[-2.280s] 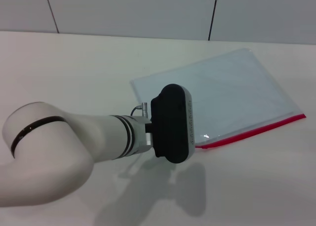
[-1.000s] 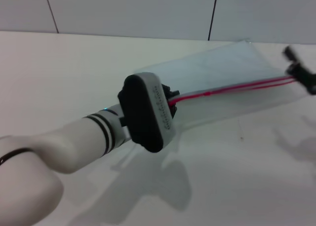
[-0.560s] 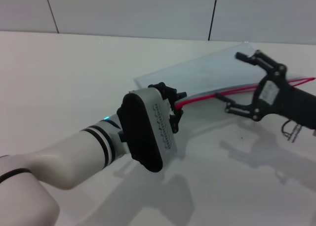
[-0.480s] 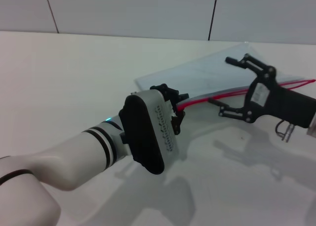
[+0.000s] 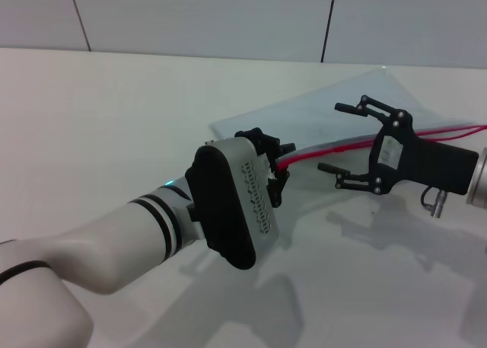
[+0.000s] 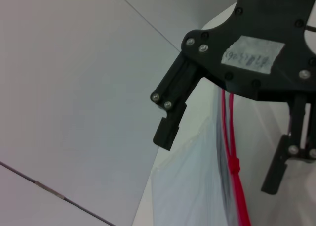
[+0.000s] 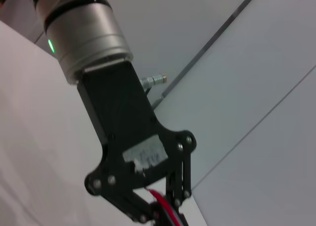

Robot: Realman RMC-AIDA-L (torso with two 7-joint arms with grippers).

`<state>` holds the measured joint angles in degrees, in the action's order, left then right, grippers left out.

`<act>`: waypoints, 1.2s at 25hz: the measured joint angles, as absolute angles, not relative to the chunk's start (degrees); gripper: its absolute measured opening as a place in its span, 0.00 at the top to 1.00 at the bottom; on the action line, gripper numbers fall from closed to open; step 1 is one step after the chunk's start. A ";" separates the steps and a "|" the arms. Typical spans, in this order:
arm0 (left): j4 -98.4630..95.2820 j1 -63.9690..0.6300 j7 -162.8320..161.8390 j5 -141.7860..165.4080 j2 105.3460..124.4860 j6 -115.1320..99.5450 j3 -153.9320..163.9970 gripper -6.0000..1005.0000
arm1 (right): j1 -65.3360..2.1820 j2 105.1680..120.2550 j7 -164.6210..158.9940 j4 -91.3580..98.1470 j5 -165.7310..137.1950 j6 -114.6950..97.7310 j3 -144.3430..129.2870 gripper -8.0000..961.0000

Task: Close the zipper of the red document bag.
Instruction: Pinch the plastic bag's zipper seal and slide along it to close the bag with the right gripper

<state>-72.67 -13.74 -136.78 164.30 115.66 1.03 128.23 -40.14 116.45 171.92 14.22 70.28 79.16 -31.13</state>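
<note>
Zipper (image 5: 342, 143) runs long from the left gripper (image 5: 272, 167), pinching its near end, toward the right. Right gripper (image 5: 344, 138) straddles it, jaws spread wide, not gripping the bag (image 5: 319, 116) edge.

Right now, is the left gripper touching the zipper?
Touching. In the head view the left gripper is pinched on the end of the zipper, holding that edge of the red document bag raised.

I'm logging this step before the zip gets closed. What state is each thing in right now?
Bag: one end lifted off the table, tilted.
Zipper: two red strips joined from the left tool to the slider, open only beyond it.
Left tool: shut on the zipper's end.
Right tool: open, fingers either side of the zipper, not gripping.
</note>
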 joint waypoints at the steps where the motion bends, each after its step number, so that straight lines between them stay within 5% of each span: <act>1: -72.69 -13.74 -136.78 164.30 115.65 1.01 128.27 0.93 | -40.16 116.45 171.92 14.26 70.27 78.68 -31.24 0.09; 11: -73.98 -13.48 -137.09 163.94 114.95 0.55 128.60 0.92 | -40.20 116.46 171.97 14.35 70.13 77.30 -32.43 0.14; 14: -74.16 -13.41 -137.13 163.93 114.81 0.55 128.67 0.92 | -40.19 116.46 172.00 14.35 70.11 77.28 -32.43 0.37; 19: -74.18 -13.36 -137.22 163.91 114.78 0.55 128.67 0.92 | -40.17 116.45 172.01 14.33 70.06 77.45 -32.46 0.59; 30: -74.18 -13.36 -137.19 163.91 114.78 0.56 128.67 0.91 | -40.34 116.52 172.01 15.00 70.11 77.26 -35.53 0.78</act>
<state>-74.18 -13.36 -137.19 163.91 114.78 0.56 128.67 -40.34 116.52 172.01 15.00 70.11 77.26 -35.53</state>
